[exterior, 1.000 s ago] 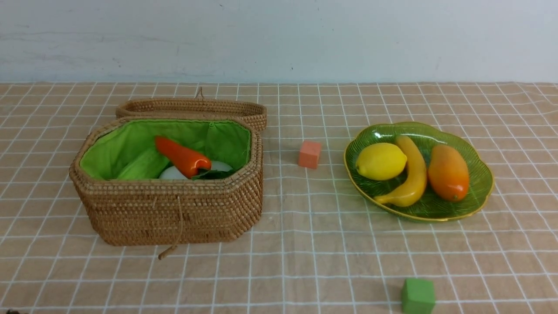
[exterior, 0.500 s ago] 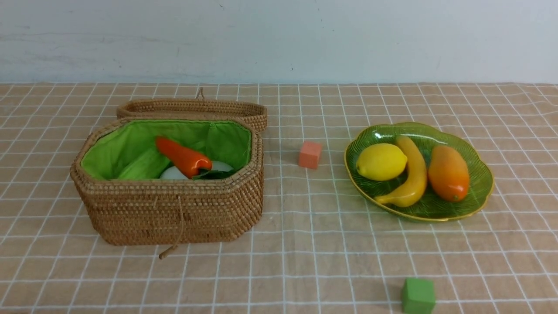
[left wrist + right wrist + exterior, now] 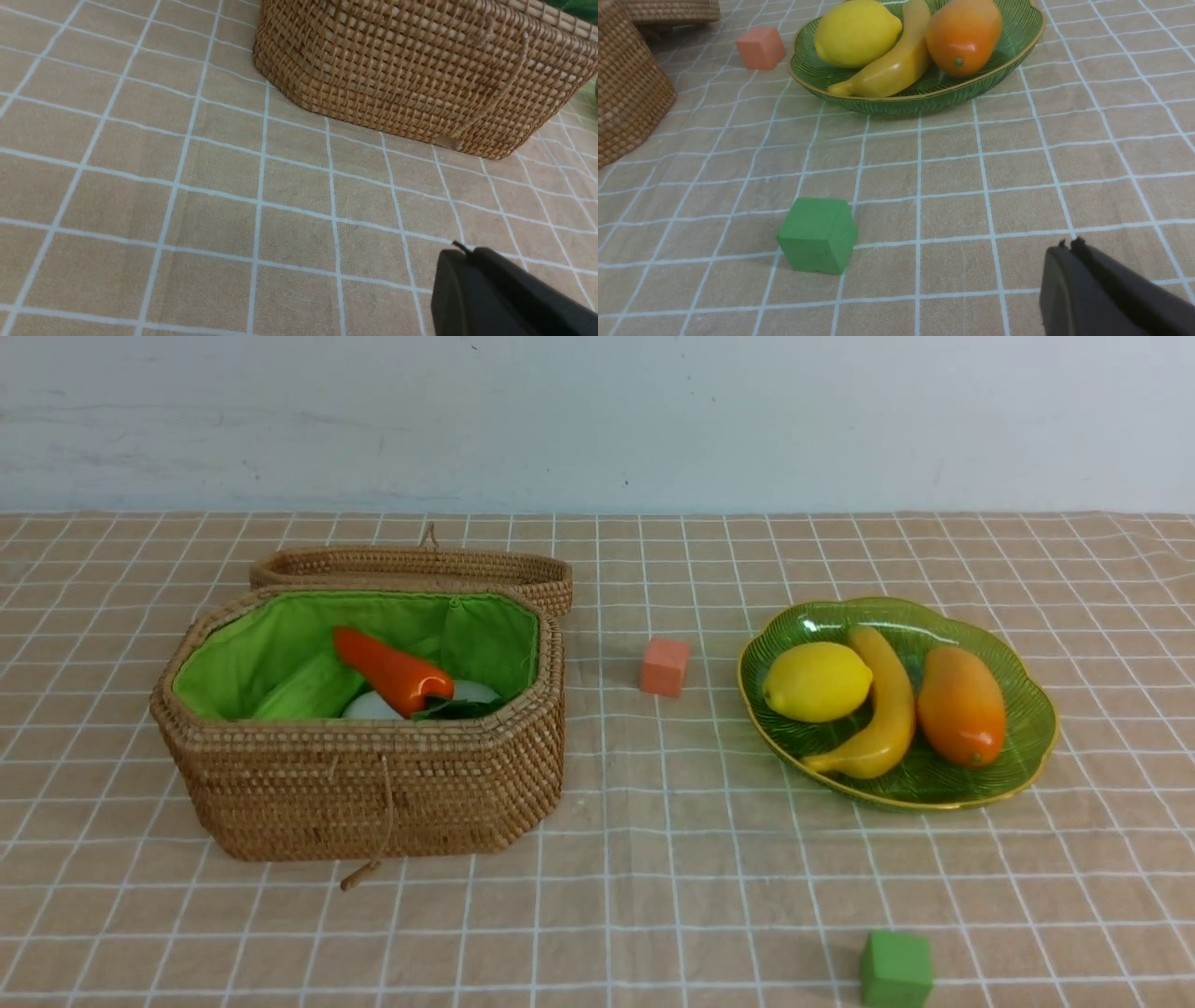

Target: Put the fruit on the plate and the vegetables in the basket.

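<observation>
No readable text, label, brand, number or sign anywhere

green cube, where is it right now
In the front view the green cube sits on the checked cloth near the front edge, right of centre, in front of the plate and apart from it.
</observation>
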You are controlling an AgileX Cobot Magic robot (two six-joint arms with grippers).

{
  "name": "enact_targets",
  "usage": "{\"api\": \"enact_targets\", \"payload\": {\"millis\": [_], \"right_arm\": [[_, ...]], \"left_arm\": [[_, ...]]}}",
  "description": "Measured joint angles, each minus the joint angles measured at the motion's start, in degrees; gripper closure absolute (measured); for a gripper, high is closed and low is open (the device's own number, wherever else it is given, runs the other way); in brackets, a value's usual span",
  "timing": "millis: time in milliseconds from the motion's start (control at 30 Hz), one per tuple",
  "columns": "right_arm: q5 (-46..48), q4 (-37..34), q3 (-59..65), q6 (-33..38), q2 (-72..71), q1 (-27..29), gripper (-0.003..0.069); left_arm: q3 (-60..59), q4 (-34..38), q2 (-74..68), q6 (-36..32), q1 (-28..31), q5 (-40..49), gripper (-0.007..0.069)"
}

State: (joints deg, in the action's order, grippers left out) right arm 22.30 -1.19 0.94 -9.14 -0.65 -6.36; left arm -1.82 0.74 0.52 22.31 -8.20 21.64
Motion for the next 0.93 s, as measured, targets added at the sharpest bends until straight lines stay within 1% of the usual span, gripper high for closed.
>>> {"api": "enact_targets", "payload": {"millis": [933], "right_arm": [[0.0, 0.0, 0.0, 0.0, 0.0, 0.0, 0.0658]], "left_arm": [[0.0, -0.2, 0.0, 0.0, 0.0, -0.1, 0.0638]]}}
